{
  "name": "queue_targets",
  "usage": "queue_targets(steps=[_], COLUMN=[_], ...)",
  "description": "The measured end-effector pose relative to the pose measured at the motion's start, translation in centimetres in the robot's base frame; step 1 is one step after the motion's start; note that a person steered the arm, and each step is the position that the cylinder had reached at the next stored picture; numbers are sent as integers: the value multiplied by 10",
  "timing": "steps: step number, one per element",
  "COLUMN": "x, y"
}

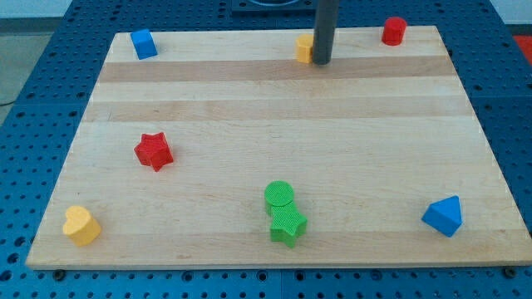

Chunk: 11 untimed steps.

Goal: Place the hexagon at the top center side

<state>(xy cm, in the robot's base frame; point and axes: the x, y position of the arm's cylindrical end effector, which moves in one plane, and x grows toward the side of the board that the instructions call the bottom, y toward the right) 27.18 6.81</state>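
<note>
Along the view's left side sit a blue block [144, 43] at the top corner, a red star [154, 151] lower down and a yellow heart [81, 225] near the bottom corner, all well clear of the work. At the top centre the yellow hexagon [305, 48] already lies close to the board's [249, 108] upper edge, with my tip [322, 62] touching its right side; there are no fingers to open or close, only the bare rod, so I judge that just a light, short nudge is needed, if any. The green cylinder [279, 196] and green star [288, 225] touching at bottom centre, the red cylinder [394, 31] at top right and the blue triangular block [443, 216] at lower right need no attention.
</note>
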Motion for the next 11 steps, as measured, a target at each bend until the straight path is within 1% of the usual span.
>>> queue_targets(steps=[2, 3, 4, 5, 6, 7, 8, 9, 10, 11], x=[-21, -22, -29, -40, -48, -49, -48, -22, 15, 15], y=[-20, -19, 3, -2, -22, -28, -20, 3, -15, -84])
